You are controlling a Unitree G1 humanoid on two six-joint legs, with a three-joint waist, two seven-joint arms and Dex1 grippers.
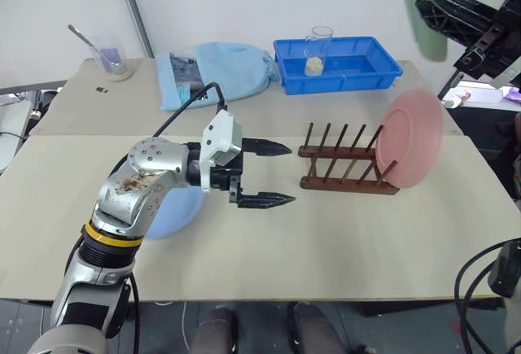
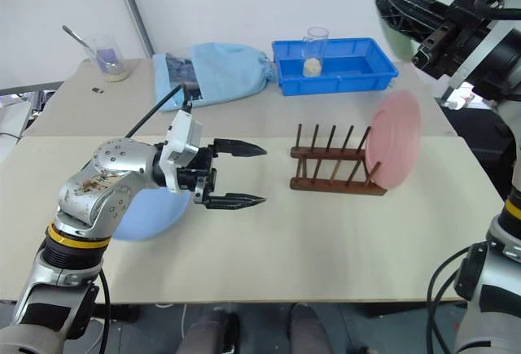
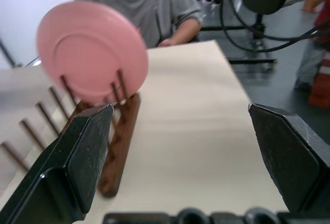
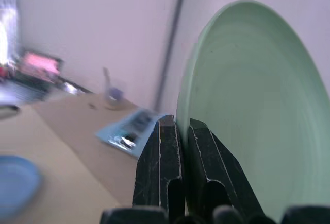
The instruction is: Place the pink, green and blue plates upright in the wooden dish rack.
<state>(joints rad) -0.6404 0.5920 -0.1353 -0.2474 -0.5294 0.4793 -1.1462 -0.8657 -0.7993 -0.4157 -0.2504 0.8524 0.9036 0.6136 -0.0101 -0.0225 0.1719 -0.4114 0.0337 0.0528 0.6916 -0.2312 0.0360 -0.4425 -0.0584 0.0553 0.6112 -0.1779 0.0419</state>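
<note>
Dish rack [image 1: 348, 168]: on the near table, right of centre.
Plate in rack [image 1: 409, 137]: upright at the rack's right end, between pegs.
Plate on table [image 2: 146, 211]: flat at the left, under the left arm.
Left gripper [image 1: 269, 174]: just left of the rack, above the table, pointing at it.
Raised plate [image 4: 258, 110]: high at the right, above the rack's level, on edge in the right gripper [image 4: 181, 128].
Tray [image 1: 336, 64]: on the far table, behind the rack.
Glass [image 1: 317, 50]: standing in the tray.
Cloth bag [image 1: 216, 71]: left of the tray.
Beaker [image 1: 111, 58]: far left corner.
</note>
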